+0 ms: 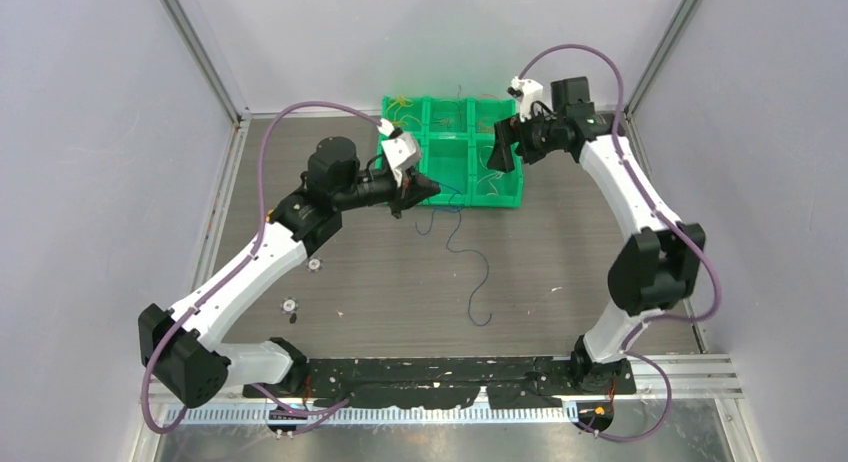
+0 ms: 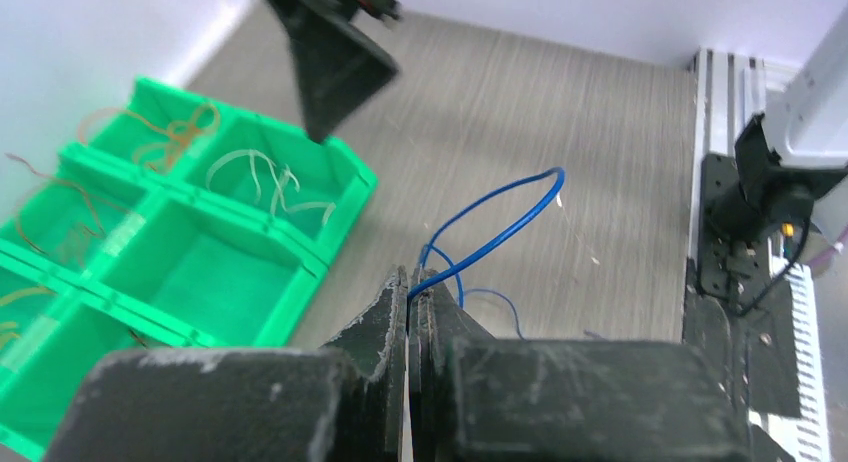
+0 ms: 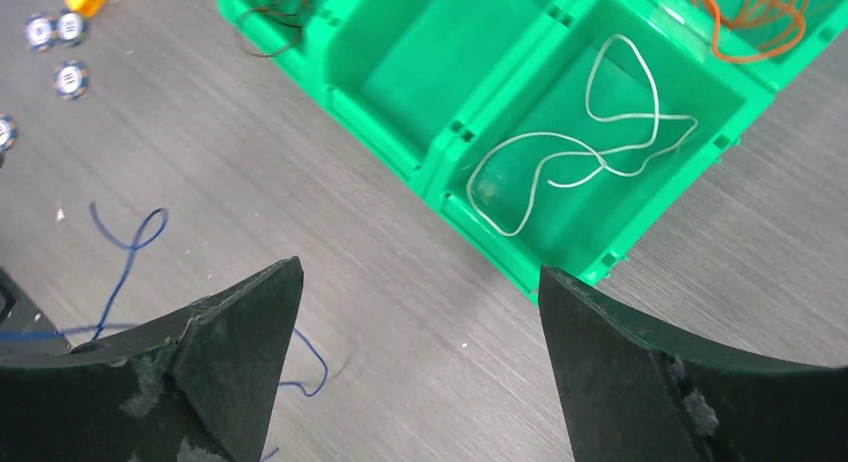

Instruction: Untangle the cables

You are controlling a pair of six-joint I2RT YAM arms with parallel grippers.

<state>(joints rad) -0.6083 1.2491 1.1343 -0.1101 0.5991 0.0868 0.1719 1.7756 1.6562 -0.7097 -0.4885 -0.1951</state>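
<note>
Pinching a blue cable (image 2: pixel 497 234) between fully closed fingers, the left gripper (image 2: pixel 410 280) stood at the near-left corner of a green bin (image 2: pixel 300 272). From the jaws the cable rose in 1 arched loop, then dropped to the wood-grain table (image 1: pixel 400 292). In the top view the rest of it lay there in loose curves running towards the arm bases, just beside the bin at its upper end. The right gripper (image 3: pixel 420 277) hung wide open and held nothing, its 2 fingers spread above the bin's near-right part. Below it, 1 compartment held a white cable (image 3: pixel 590 152) lying in slack bends on the floor. An orange cable (image 3: pixel 745 22) lay in a neighbouring compartment, and a thin brown cable (image 3: pixel 280 7) showed in another. Several small round discs (image 3: pixel 60 77) lay on the table, apart from the bin.
</note>
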